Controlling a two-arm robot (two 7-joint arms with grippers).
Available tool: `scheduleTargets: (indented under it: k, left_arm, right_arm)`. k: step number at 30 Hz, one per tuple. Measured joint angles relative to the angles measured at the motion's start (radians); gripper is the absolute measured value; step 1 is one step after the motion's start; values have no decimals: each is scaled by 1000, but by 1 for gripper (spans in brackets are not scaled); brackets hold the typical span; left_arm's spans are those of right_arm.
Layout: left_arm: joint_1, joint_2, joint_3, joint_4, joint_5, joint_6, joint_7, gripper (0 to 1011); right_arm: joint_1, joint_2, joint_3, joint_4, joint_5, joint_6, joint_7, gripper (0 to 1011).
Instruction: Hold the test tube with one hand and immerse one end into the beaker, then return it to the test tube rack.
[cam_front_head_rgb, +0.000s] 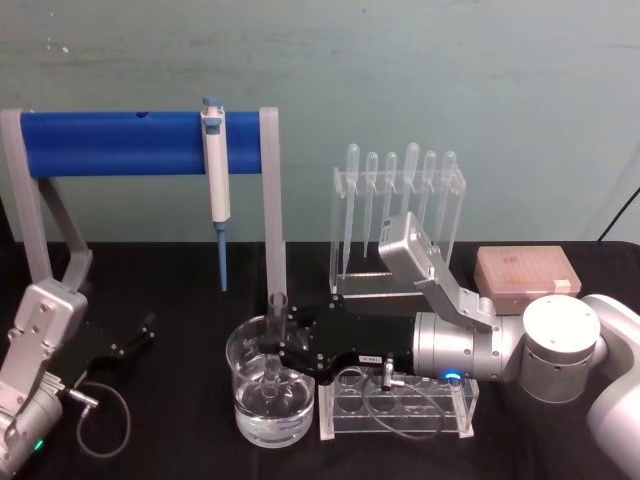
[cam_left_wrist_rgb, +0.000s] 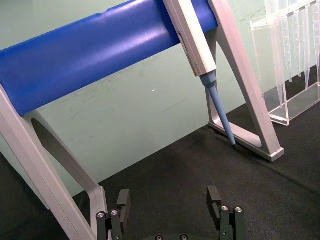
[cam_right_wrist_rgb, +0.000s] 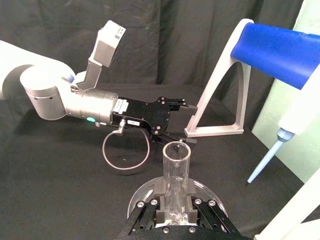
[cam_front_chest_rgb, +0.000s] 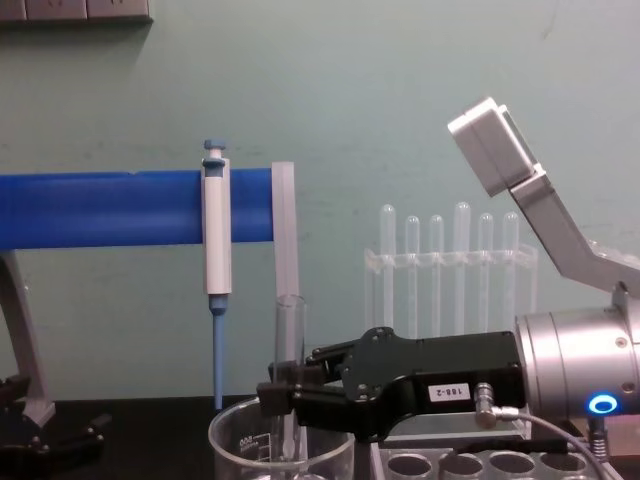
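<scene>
The right tool (cam_front_head_rgb: 284, 348) is clamped on the upright test tube (cam_front_head_rgb: 277, 312), whose lower end hangs below it in the beaker (cam_front_head_rgb: 243, 405). Best lift straight up past the rim. The left tool (cam_front_head_rgb: 135, 338) hovers spread wide above the bench (cam_front_head_rgb: 180, 430).

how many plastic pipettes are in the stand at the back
6 pipettes, upright in one row in the clear stand at the back right. The wrist camera covers some lower ends; none seems wholly hidden.
</scene>
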Motion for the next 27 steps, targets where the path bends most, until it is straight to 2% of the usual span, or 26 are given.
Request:
scheduleTargets:
  k: [17,27]
  left_arm:
    - [0,0,0,0,0,0,0,1000]
    - [0,0,0,0,0,0,0,1000]
  right_arm:
    - [0,5,3,-11,30,60,-7,238]
    - [7,9,-4,-16,33,75,-11,238]
